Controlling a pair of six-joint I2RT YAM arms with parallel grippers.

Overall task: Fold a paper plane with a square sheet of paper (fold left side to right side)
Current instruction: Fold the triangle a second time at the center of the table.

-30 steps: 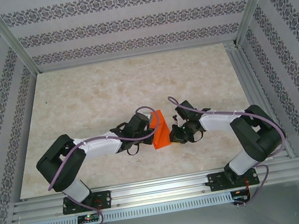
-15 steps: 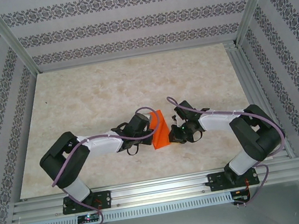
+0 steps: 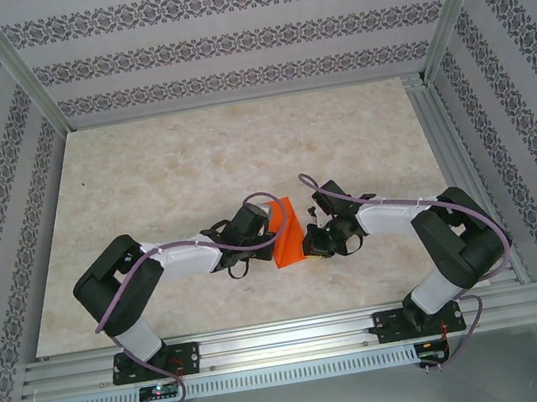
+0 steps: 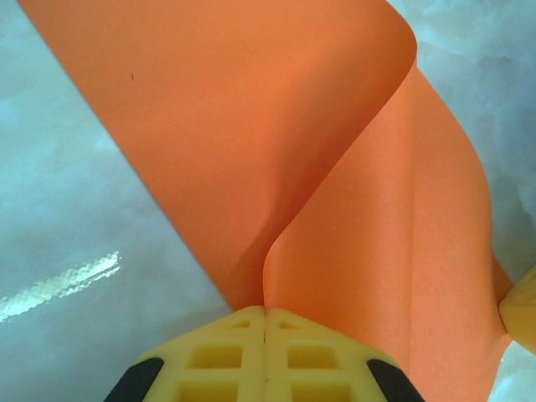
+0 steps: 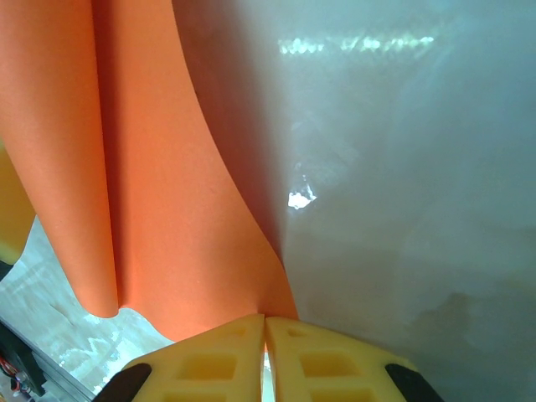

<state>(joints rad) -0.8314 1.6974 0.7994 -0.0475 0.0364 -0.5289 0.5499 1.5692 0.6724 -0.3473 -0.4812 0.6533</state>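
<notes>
Though the marbled desk (image 3: 144, 179) and the patterned walls around it look the same as a second ago, the left arm (image 3: 124, 283) has crept a little inward at its elbow, while the right arm (image 3: 455, 234) has hardly stirred. Both arms reach toward the middle near part of the desk, and the sheet (image 3: 287, 230) stands up between them as a narrow orange slab, its outline from above almost unchanged. That suggests a small adjustment of the hold, not a completed fold. From the left wrist the sheet (image 4: 251, 126) bellies out in two soft curves that meet in a rounded loop, with no sharp crease pressed in. From the right wrist the sheet (image 5: 151, 209) hangs curled above the glossy surface, one edge running down to the fingertips. The left side seems to be carried over toward the right but not yet laid flat, so the step is probably midway. The left pincer (image 4: 265, 322) is clenched on the sheet where its curves come together, yellow tips meeting with the paper caught between them; from above it sits at the sheet's left edge (image 3: 269, 233). The right pincer (image 5: 265, 328) is slightly open at the sheet's lower corner, and shows at the right edge (image 3: 307, 240). Counted: one desk, two arms, one sheet, two pincers.
</notes>
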